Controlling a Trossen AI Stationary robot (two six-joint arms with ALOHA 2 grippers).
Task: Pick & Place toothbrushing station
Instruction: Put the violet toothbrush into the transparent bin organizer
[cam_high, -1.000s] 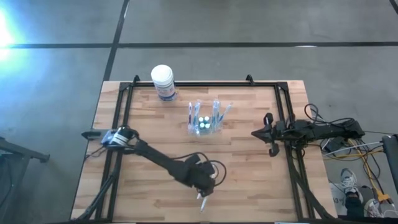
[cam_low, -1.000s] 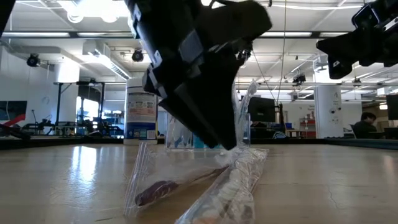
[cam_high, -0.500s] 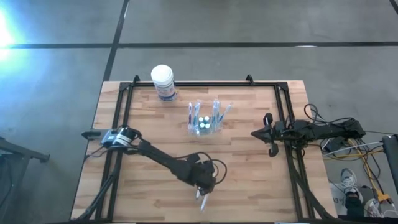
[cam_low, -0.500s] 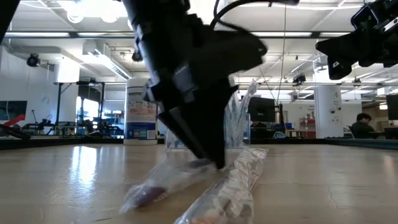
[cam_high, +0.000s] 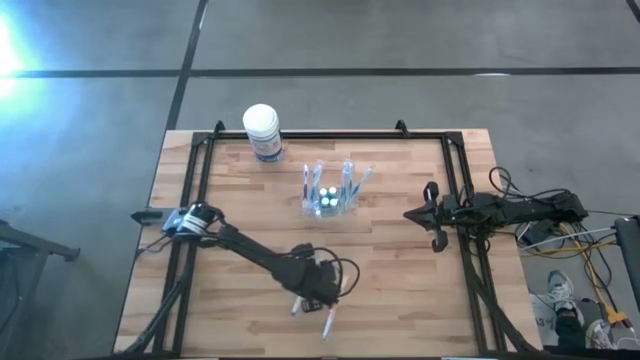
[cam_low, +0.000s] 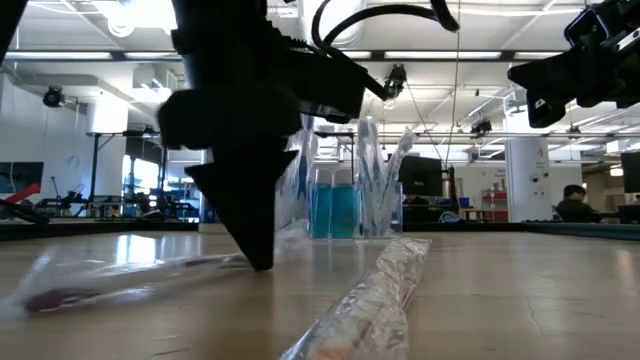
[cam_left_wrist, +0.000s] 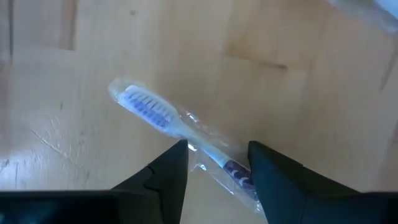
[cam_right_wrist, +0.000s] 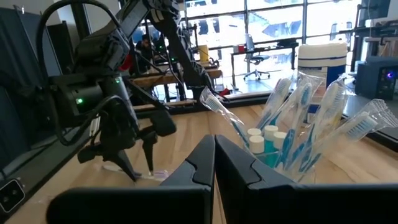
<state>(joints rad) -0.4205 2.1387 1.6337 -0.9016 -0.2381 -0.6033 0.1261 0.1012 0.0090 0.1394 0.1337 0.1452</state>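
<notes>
We are working on the pick-up step, we think; our left gripper is reaching down low at the near side of the table, and its two fingers are standing a little apart on either side of a wrapped toothbrush lying flat on the wood; the fingers are touching or almost touching the wrapper, but we are not seeing them squeeze it yet, so we are saying it is open and holding nothing; a second wrapped toothbrush is lying just beside it, closer to the table's edge; the toothbrushing station is standing upright well apart from there, near the middle of the far half, already full of wrapped brushes, with a white tub behind it; our right gripper is waiting at the right side, fingers closed on nothing; next we are guessing the fingers need to close on the thin handle and lift; compared with half a second ago, the left gripper is sitting further to the left, and the toothbrush has slid left with it, away from the other one
</notes>
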